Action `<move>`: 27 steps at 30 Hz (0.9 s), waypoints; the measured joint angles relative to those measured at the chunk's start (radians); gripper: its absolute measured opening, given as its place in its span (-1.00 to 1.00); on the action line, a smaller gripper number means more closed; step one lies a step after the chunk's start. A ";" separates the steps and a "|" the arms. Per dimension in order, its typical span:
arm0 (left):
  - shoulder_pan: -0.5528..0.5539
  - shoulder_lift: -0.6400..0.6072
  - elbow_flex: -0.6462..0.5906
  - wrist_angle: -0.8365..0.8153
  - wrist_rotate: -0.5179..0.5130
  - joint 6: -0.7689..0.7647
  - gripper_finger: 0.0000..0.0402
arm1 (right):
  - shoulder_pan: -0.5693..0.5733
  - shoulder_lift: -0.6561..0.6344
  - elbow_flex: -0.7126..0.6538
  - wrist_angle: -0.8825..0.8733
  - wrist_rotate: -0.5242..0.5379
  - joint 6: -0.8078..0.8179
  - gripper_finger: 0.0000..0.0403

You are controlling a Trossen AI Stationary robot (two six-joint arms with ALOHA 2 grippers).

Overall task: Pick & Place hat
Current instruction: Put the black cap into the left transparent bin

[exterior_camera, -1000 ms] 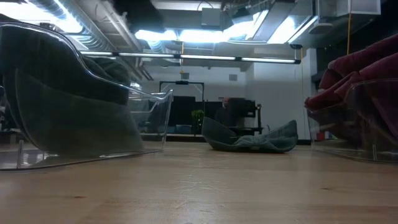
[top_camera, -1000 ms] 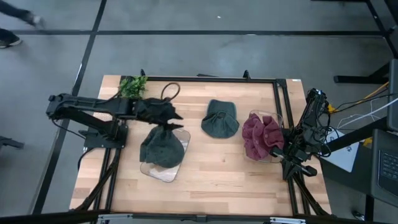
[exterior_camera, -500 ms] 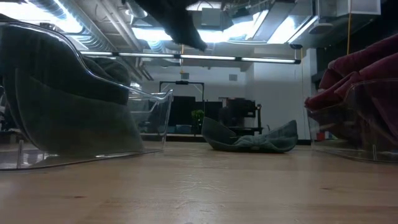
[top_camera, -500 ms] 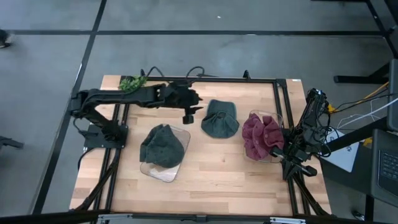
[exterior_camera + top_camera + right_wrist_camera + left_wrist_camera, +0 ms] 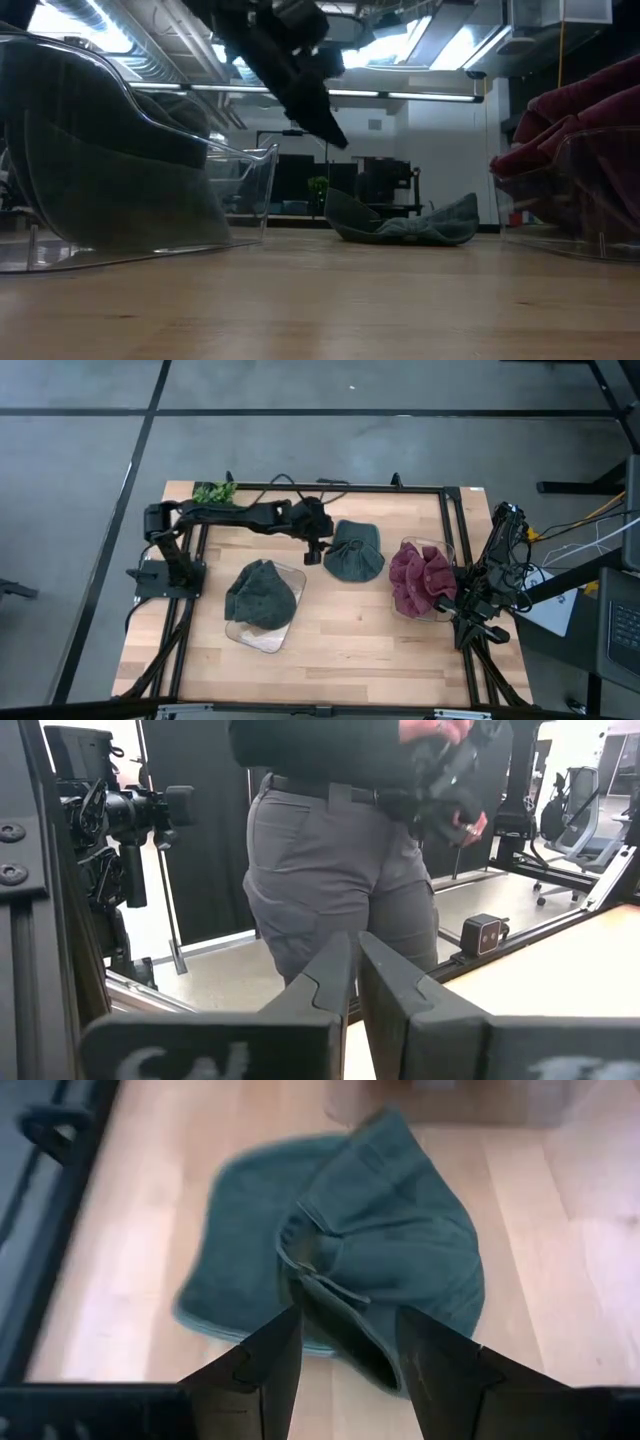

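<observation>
A dark teal hat (image 5: 355, 550) lies flat on the wooden table near its far edge; it also shows in the low view (image 5: 400, 222) and the left wrist view (image 5: 340, 1270). My left gripper (image 5: 319, 548) hangs open just above the hat's left edge, fingers pointing down on it (image 5: 350, 1355), still clear of it in the low view (image 5: 325, 125). A dark green hat (image 5: 260, 595) rests in a clear container, a maroon hat (image 5: 420, 578) in another. My right gripper (image 5: 356, 975) is parked shut at the table's right edge.
The clear container with the green hat (image 5: 130, 170) sits left of centre, and the one with the maroon hat (image 5: 570, 180) sits right. A green plant (image 5: 213, 493) stands at the far left corner. A person (image 5: 340, 830) stands beyond the table, holding a dark object.
My left arm has swung from above the green hat's container toward the far edge, then right and down to the teal hat. The green hat, drawn up to a peak under the gripper a second ago, now lies settled in its container.
</observation>
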 joint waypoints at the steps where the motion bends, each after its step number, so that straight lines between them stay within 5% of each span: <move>1: -0.005 0.017 0.000 0.006 0.001 0.000 -0.22 | 0.000 0.000 0.000 0.000 0.000 0.000 -0.88; 11: -0.045 0.098 0.000 0.132 0.003 0.031 -0.22 | 0.000 0.000 0.000 0.000 0.000 0.000 -0.88; 27: -0.015 0.232 0.000 0.109 -0.004 0.078 -0.22 | 0.000 0.000 0.000 0.000 0.000 0.000 -0.88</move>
